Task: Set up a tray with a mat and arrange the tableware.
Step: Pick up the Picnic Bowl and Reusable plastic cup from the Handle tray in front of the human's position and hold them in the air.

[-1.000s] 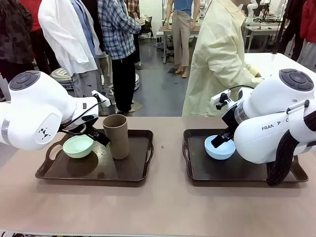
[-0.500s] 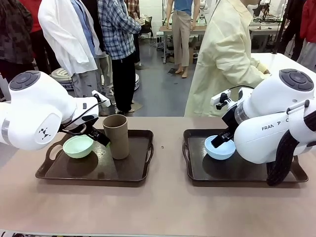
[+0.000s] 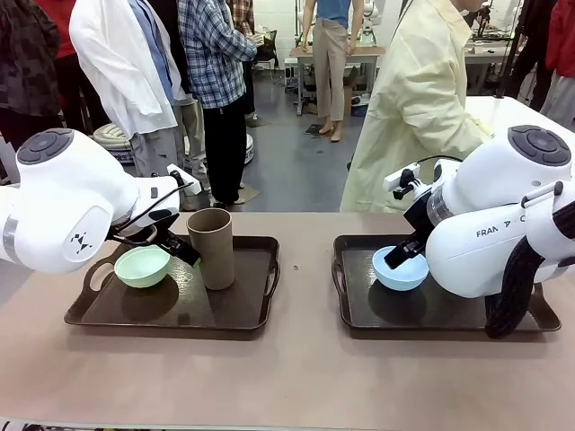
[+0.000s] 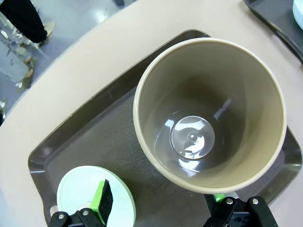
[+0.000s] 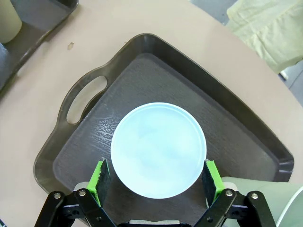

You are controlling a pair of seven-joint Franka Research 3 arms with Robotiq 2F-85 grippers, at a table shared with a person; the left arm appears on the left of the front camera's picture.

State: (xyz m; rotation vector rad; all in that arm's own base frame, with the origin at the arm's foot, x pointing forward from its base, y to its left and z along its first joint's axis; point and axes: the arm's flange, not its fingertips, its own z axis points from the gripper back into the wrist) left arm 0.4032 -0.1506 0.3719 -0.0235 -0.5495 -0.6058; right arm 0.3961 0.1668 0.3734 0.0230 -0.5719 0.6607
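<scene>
Two dark trays, each lined with a dark textured mat, lie on the table: left tray (image 3: 260, 310), right tray (image 3: 359, 319). On the left tray stand a mint green bowl (image 3: 142, 266) and a tall brown cup (image 3: 211, 247). My left gripper (image 3: 180, 250) hangs open above them; in the left wrist view one pad (image 4: 102, 198) sits over the mint bowl (image 4: 80, 189) and the cup (image 4: 208, 113) lies ahead. My right gripper (image 5: 155, 178) is open, its pads either side of the light blue bowl (image 5: 158, 149). A pale green cup (image 5: 265, 194) is at the corner.
A person in a pale yellow coat (image 3: 418, 108) stands at the table's far side, behind the right tray. Other people stand farther back on the left. Bare table top (image 3: 305, 377) runs between and in front of the trays.
The person in the yellow coat has shifted a little to the right. Both arms, the bowls and the brown cup have stayed put.
</scene>
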